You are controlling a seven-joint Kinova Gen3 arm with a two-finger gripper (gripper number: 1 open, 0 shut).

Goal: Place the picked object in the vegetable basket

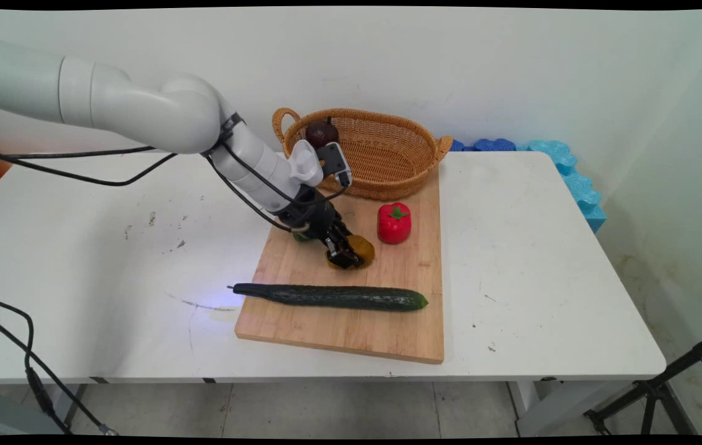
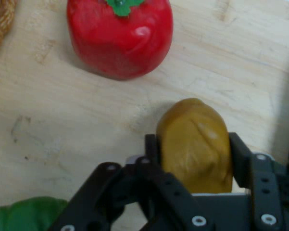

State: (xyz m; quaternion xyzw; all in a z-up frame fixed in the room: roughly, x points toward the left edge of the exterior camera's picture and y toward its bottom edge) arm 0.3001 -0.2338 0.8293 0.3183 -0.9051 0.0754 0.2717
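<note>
potato (image 2: 197, 144) clenched between gripper (image 2: 194, 163) fingers mid-board (image 1: 301, 334); 1 red pepper (image 1: 394, 224) near; 1 cucumber (image 1: 338, 297) along near edge.

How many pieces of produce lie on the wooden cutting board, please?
4: cucumber along the near edge, red pepper by the basket, brown potato between the gripper fingers, green item partly hidden.

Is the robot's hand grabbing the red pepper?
No, the gripper is closed around the brown potato; the red pepper sits apart on the cutting board.
</note>
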